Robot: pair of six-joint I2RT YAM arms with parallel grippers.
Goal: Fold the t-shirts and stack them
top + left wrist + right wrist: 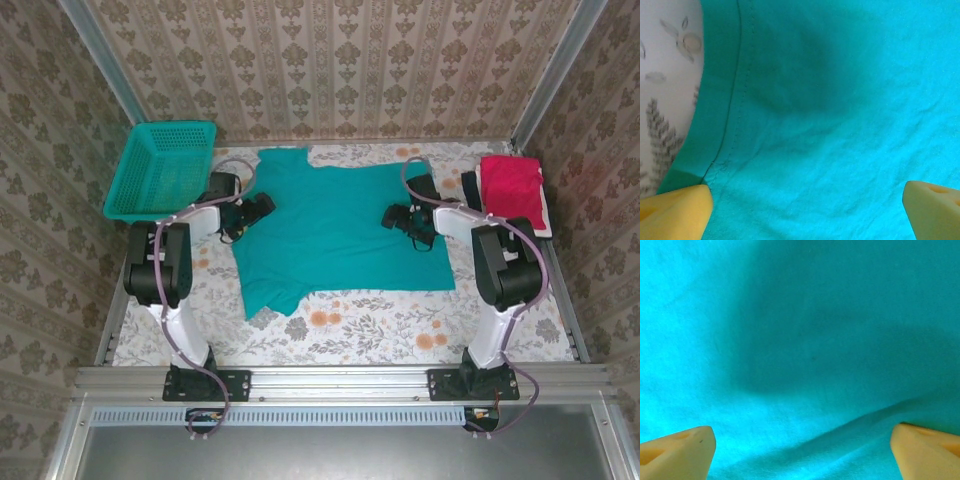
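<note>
The teal-green t-shirt [335, 225] lies spread flat across the floral tabletop, with no print showing. My left gripper [262, 207] hovers open over its left edge; the wrist view shows the stitched hem [735, 100] and yellow fingertips [675, 212] wide apart above the cloth. My right gripper [392, 217] is open over the shirt's right part, its yellow fingertips [677, 452] spread above a soft crease [860, 422]. The folded red t-shirt [512, 187] rests at the back right on a dark navy one [470, 188].
A teal plastic mesh basket [165, 168] sits at the back left, by the left arm. Patterned walls with metal posts enclose the floral table [380, 325]. A metal rail [340, 380] runs along the near edge.
</note>
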